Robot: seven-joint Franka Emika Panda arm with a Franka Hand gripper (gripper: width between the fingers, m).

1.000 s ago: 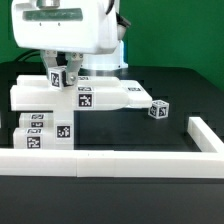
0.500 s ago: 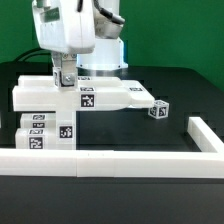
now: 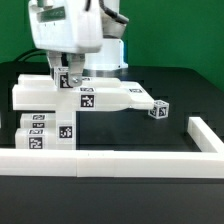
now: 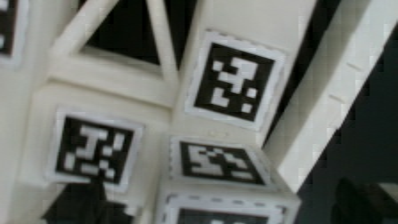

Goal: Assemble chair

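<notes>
Hand back down over the slab, small tagged piece between the open fingers.

From the exterior view's left: shifted back from half a second ago, now hanging upright over the left end of the chair slab (image 3: 85, 97) on the desk (image 3: 170, 95); hand (image 3: 64, 78) open around a small tagged block (image 3: 67, 79), likely just released. Blocky legs (image 3: 48, 132) stacked in front; loose cube (image 3: 158, 110) well apart at right.

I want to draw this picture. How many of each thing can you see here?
Robot arm: 1
Big flat piece: 1
Little piece under the arm: 1
Blocks in front: 2, I think
Small cube: 1
Rail: 1
Total: 7
</notes>
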